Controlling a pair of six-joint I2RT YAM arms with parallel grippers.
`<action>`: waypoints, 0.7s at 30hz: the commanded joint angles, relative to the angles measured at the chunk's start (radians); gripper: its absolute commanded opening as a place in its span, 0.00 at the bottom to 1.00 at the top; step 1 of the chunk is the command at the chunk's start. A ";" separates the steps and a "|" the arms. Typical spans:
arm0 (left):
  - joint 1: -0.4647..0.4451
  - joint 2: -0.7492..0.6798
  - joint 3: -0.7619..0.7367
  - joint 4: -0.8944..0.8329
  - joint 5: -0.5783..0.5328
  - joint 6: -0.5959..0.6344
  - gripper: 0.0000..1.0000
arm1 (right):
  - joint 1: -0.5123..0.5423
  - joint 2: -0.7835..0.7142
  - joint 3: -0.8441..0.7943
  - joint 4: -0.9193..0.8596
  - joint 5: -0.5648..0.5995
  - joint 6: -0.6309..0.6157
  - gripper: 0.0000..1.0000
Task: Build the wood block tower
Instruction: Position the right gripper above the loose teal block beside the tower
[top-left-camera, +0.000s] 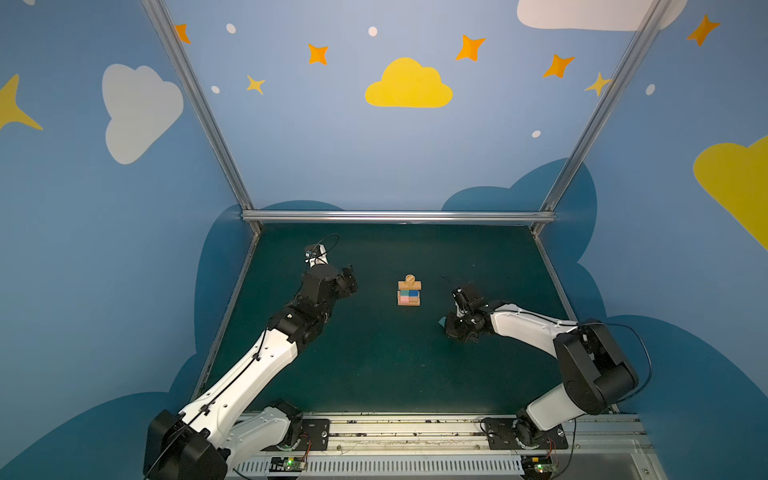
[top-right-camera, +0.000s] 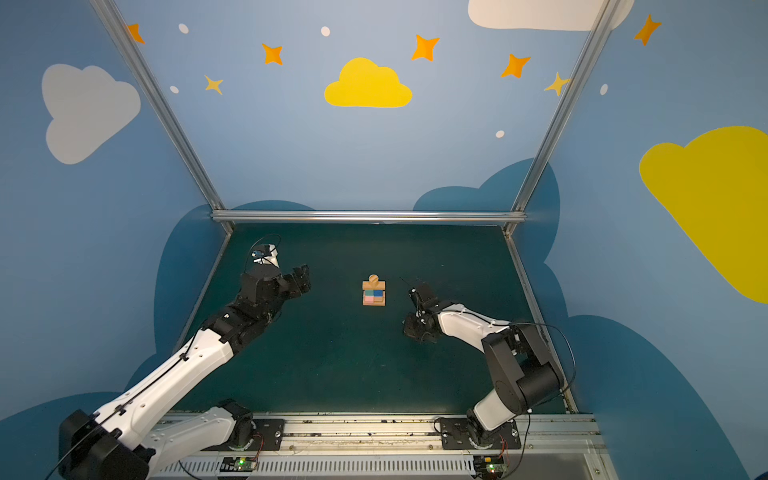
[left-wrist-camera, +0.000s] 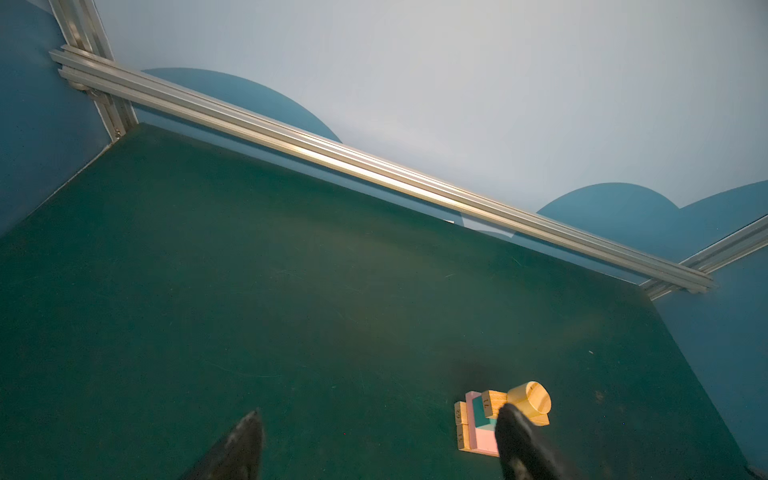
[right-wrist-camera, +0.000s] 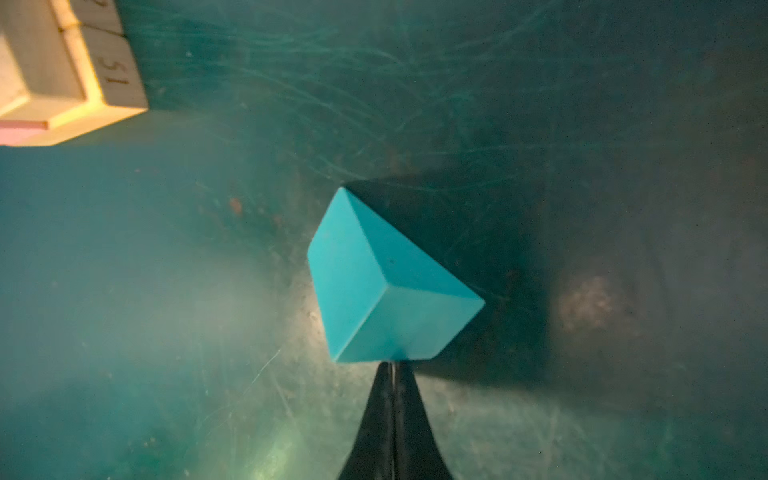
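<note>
The wood block tower (top-left-camera: 409, 293) stands mid-mat, with a tan cylinder (top-left-camera: 409, 279) on top. At its nine o'clock the left gripper (top-left-camera: 350, 279) hovers with its jaws spread wide, holding nothing. At the tower's four o'clock the right gripper (right-wrist-camera: 392, 368) is pressed closed, its tips touching the teal wedge-shaped piece (right-wrist-camera: 386, 282), which lies on the mat (top-left-camera: 374, 365).

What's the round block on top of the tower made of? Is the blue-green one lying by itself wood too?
The round block looks like bare, unpainted wood: it is pale tan with faint grain lines on its flat end. The blue-green piece has a smooth, matte teal coat and crisp edges. No grain shows, so it may be painted wood, but its look alone cannot settle that.
</note>
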 joint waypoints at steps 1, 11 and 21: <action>0.006 0.005 -0.008 0.011 0.008 0.000 0.87 | -0.018 0.020 -0.011 -0.010 0.028 -0.016 0.00; 0.010 0.013 -0.006 0.011 0.005 0.003 0.87 | -0.082 0.039 -0.006 0.020 0.039 -0.040 0.00; 0.015 0.013 -0.006 0.001 -0.003 0.004 0.87 | -0.130 0.087 0.038 0.032 0.043 -0.083 0.00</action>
